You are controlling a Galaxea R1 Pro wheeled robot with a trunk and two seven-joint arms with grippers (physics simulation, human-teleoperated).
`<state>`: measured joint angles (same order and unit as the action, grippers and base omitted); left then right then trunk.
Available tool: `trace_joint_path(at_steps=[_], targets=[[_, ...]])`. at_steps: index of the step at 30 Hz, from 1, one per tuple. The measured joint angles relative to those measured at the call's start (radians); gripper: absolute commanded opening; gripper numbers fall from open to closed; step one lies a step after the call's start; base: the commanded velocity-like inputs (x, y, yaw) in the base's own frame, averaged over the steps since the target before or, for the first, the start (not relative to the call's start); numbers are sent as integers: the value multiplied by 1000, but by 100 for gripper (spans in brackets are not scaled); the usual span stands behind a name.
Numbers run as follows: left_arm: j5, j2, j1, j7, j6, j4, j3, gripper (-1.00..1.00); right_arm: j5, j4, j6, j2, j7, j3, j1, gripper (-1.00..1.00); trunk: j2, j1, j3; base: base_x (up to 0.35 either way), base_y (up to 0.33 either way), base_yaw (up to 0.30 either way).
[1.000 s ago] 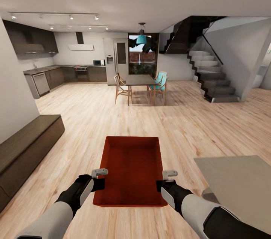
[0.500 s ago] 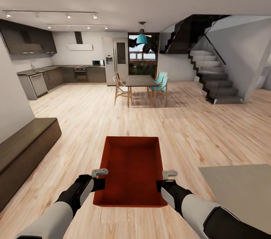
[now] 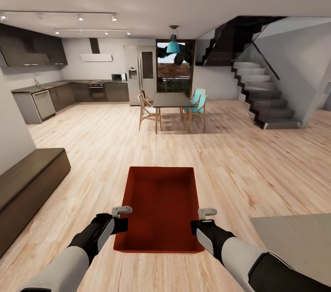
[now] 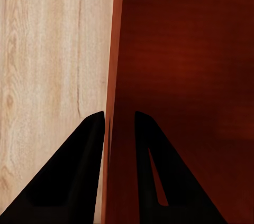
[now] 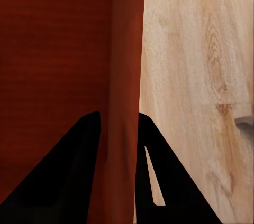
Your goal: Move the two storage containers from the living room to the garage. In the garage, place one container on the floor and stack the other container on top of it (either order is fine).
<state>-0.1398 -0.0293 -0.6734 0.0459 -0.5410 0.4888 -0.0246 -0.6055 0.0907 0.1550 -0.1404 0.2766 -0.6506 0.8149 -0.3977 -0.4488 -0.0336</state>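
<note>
The room is a large open-plan interior with a light wood-plank floor (image 3: 105,145) running from the foreground to the far walls. At the far left stands a dark-fronted kitchen run (image 3: 69,92) with a white extractor hood above it. At the far right a dark open staircase (image 3: 264,103) rises against a pale wall. A long low dark-brown wooden bench (image 3: 27,186) lines the left wall in the near ground. A dark rectangular dining table (image 3: 171,99) with wooden and teal chairs stands in the middle distance, beneath a teal pendant lamp (image 3: 173,46). The corner of a pale grey flat tabletop (image 3: 299,241) enters at the lower right.

One orange-red rectangular open-topped storage container (image 3: 161,207) is held above the wood floor directly ahead of the robot, between the two arms, its long axis pointing away from the camera. Its interior appears empty.

The left gripper (image 4: 119,123), black-fingered, straddles the container's left long wall: the left wrist view shows one finger outside and one inside, nearly closed, with the thin wall pinched between them. The right gripper (image 5: 119,123) does likewise on the right long wall, one finger each side, clamped narrowly on that wall. Both grips sit near the container's near end in the head view.
</note>
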Motion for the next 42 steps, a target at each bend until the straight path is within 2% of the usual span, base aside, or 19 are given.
trace_joint_path(at_steps=[17,26,42], targets=[[0,-1,0,2,0,0,0,-100,-1,0,0,1,0,-1,0,-100,0,0,0,323,0,0],[0,-1,0,2,0,0,0,-100,-1,0,0,0,2,0,0,-100,0,0,0,323,0,-169],[0,-1,0,2,0,0,0,-100,-1,0,0,0,1,-1,0,-100,0,0,0,323,0,-9]])
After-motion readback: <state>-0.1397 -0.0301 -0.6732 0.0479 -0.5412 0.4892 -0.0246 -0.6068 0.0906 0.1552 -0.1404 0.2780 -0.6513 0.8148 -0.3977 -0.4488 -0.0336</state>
